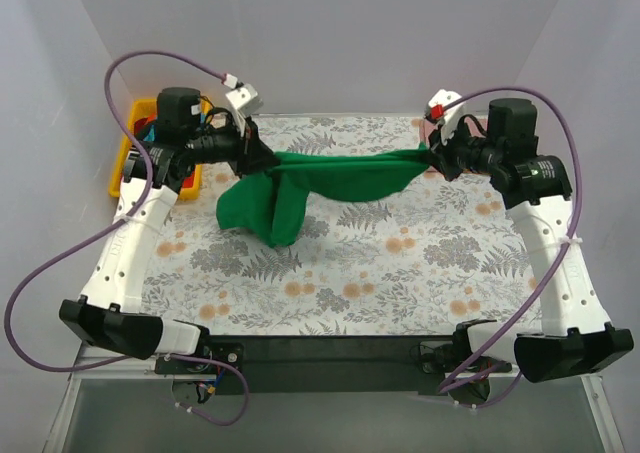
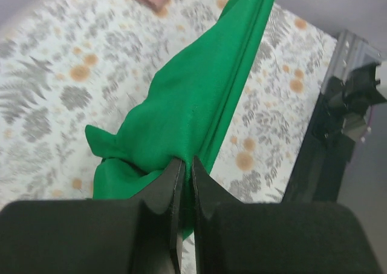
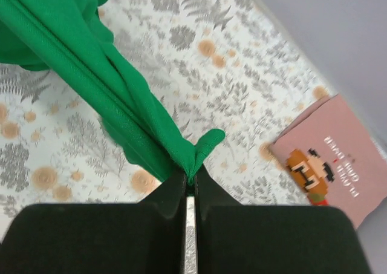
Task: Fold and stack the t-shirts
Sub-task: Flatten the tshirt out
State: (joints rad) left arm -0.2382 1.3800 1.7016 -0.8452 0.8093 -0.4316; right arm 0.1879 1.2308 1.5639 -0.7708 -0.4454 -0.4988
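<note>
The left gripper [image 2: 186,165] and right gripper [image 3: 190,178] each pinch a bunched edge of the green t-shirt [image 1: 340,178]. It sags soft and light; hems look the surest hold.

I log the left arm [image 1: 140,235] and the right arm [image 1: 556,258] alike: white links dotted with small holes, black joint housings, black bases. A purple cable [image 1: 165,59] loops off each. The fingers [image 2: 160,195] are matte black and wedge-shaped.

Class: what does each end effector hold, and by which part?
Both pinch the green t-shirt: left end effector one bunched edge, right end effector the opposite end.
</note>
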